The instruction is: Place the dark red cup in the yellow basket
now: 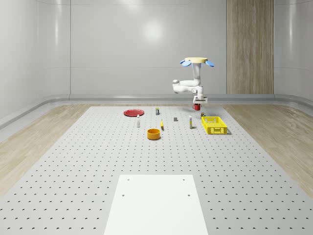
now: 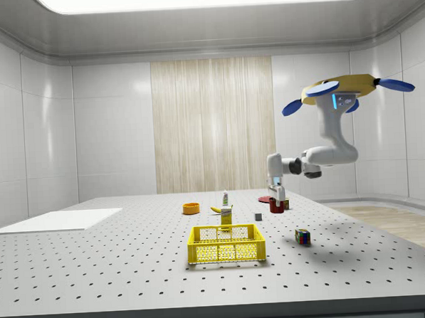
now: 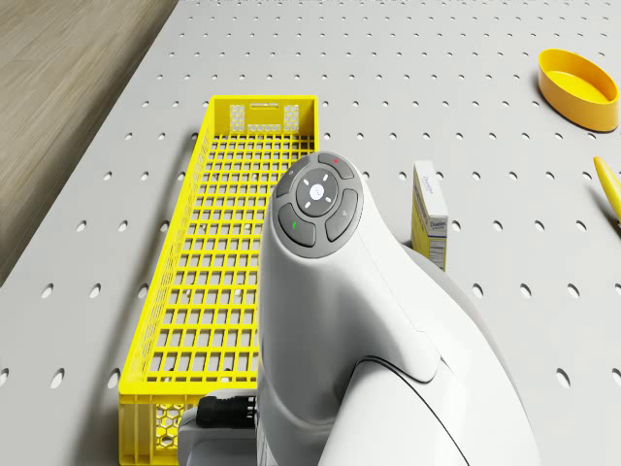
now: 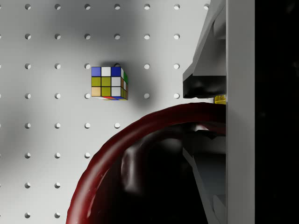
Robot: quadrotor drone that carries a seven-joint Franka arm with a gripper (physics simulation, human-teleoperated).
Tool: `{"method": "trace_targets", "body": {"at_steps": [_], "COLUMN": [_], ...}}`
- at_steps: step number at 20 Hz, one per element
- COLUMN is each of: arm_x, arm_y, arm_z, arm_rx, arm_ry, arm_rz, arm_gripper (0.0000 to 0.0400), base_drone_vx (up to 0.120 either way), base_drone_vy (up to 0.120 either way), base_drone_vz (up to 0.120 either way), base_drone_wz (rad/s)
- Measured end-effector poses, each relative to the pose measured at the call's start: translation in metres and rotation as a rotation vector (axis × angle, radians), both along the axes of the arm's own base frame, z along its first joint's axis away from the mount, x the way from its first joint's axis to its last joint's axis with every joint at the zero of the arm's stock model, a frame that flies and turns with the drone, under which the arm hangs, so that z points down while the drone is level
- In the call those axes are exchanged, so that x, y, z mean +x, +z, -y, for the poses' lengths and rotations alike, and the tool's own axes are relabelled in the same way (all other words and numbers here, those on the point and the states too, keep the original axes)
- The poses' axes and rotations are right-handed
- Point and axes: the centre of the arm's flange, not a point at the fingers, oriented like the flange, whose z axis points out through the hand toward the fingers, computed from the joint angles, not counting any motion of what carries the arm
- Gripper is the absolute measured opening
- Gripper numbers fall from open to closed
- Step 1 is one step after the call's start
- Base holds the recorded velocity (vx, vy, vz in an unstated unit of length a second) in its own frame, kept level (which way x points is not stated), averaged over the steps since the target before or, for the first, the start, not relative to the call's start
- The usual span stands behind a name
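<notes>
The carry step is judged to be in hand: the dark red cup (image 1: 197,106) is held clenched at its rim by the gripper (image 1: 197,104), aloft just beyond the yellow basket (image 1: 214,125) (the drone (image 1: 197,61) hovers above). Next, a shift over the basket is called for. The cup's glossy, hollow interior is seen.

1. The white arm (image 3: 388,330) reaches out in front of the drone, its button pad facing up.
2. Beneath it lies the yellow basket (image 3: 218,291), lengthwise on the perforated table (image 3: 437,87).
3. A small yellow-and-white carton (image 3: 430,216) stands just beside the arm.
4. Farther off sits an orange bowl (image 3: 579,87), with a yellow banana (image 3: 609,189) near it.
</notes>
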Motion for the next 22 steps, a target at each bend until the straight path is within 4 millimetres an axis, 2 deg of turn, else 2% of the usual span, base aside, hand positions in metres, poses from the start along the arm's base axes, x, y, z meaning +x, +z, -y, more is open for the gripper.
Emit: {"method": "trace_targets", "body": {"at_steps": [22], "arm_x": [0.0000], "arm_y": [0.0000], "arm_z": [0.0000], "arm_rx": [0.000], "arm_ry": [0.000], "arm_rz": [0.000], "arm_gripper": [0.0099], "base_drone_vx": [0.120], "base_drone_vy": [0.120], "base_drone_vz": [0.000], "base_drone_wz": [0.000]}}
